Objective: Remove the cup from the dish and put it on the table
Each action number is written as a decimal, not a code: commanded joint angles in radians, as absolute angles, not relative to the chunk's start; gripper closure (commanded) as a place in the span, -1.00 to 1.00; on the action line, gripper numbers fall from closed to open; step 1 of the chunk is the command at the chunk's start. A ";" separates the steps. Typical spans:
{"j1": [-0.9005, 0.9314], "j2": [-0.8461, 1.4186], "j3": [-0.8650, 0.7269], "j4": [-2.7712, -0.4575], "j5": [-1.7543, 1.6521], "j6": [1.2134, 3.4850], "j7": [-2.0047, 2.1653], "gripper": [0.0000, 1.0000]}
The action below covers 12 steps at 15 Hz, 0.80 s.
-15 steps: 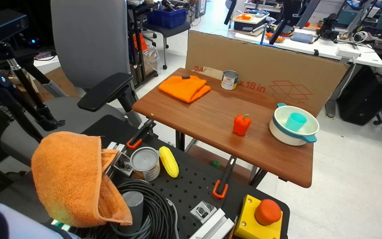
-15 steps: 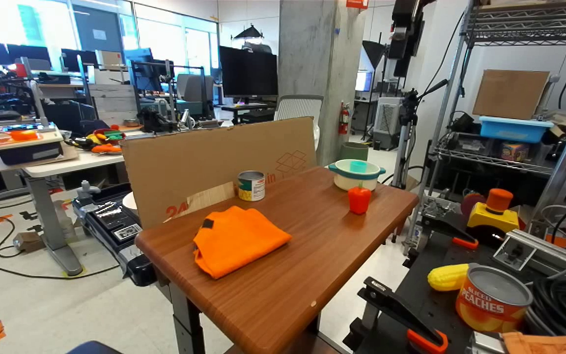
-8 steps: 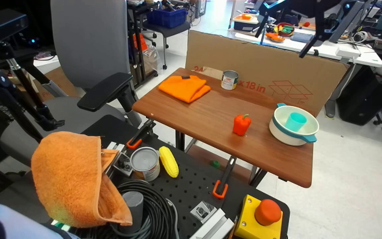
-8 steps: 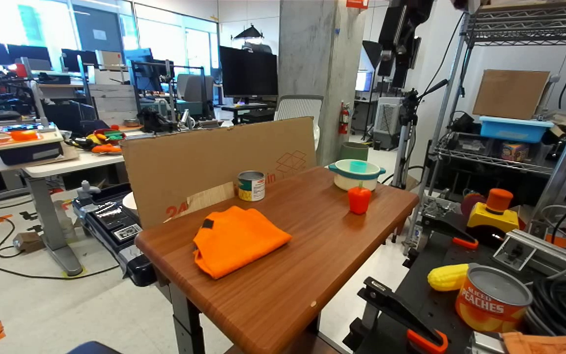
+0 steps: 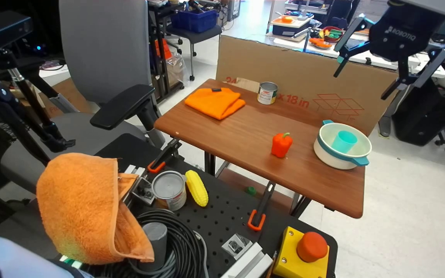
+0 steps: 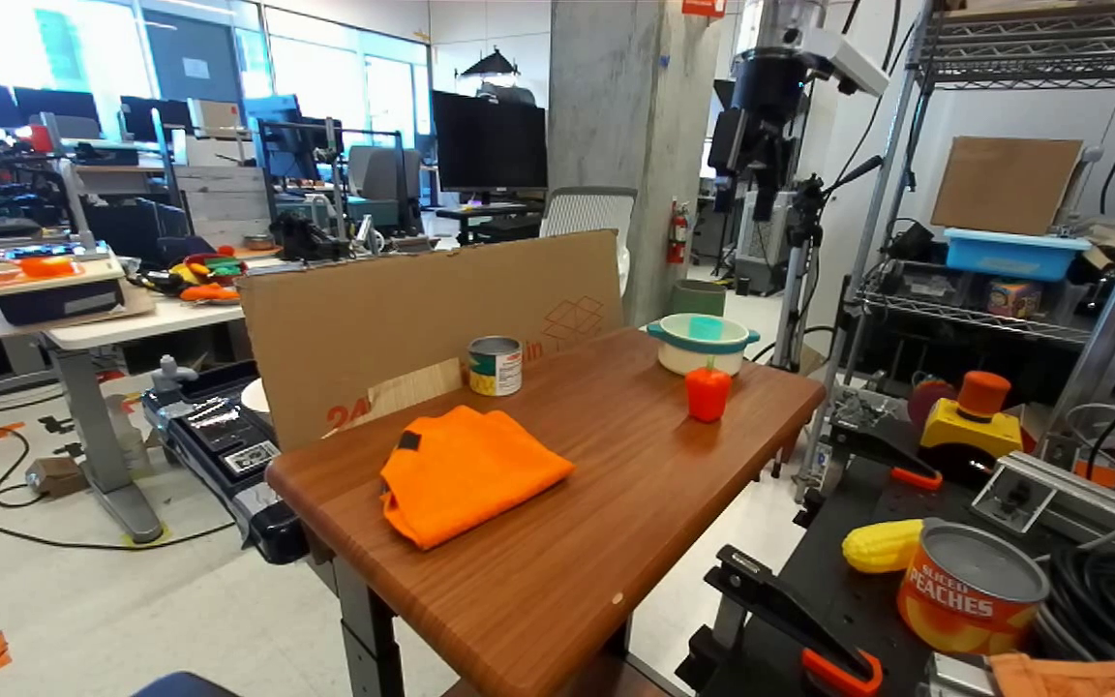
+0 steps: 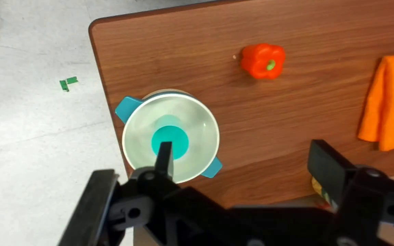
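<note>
The small turquoise cup [image 5: 344,141] stands inside the cream dish [image 5: 328,153], which has teal handles. The dish sits near one end of the brown table [image 5: 238,131]. Cup [image 6: 706,327] and dish [image 6: 688,360] also show in an exterior view. My gripper [image 5: 360,86] is open and empty, well above the table and the dish. In the wrist view, I look down on the cup [image 7: 176,135] and dish [image 7: 205,126]; one finger of the gripper [image 7: 241,142] overlaps the cup's lower edge. The other finger is over the table to the right.
A red pepper [image 5: 281,145] stands near the dish. A can [image 5: 267,93] and an orange cloth [image 5: 215,102] are farther along. A cardboard sheet [image 5: 299,75] stands upright along the table's back edge. A black cart [image 5: 222,216] with clamps adjoins the front.
My gripper has come down from the top of the picture and shifted toward the dish's end of the table. It stays open. The cup and dish have not moved.
</note>
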State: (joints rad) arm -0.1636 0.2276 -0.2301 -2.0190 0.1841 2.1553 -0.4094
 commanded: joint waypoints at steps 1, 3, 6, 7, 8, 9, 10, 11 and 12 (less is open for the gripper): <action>-0.204 0.340 -0.191 -1.928 0.177 2.199 -0.359 -1.00; -0.212 0.394 -0.180 -1.896 0.167 2.217 -0.337 -1.00; -0.221 0.462 -0.164 -1.854 0.162 2.257 -0.309 -1.00; -0.222 0.481 -0.161 -1.843 0.157 2.269 -0.300 -1.00; -0.224 0.499 -0.158 -1.832 0.153 2.277 -0.292 -1.00; -0.226 0.517 -0.157 -1.819 0.148 2.282 -0.283 -1.00; -0.228 0.535 -0.156 -1.805 0.144 2.281 -0.274 -1.00; -0.230 0.550 -0.155 -1.793 0.138 2.275 -0.268 -1.00; -0.233 0.569 -0.155 -1.778 0.131 2.271 -0.260 -1.00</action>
State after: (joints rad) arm -0.2043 0.5134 -0.1788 -1.8375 0.1668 2.2683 -0.2949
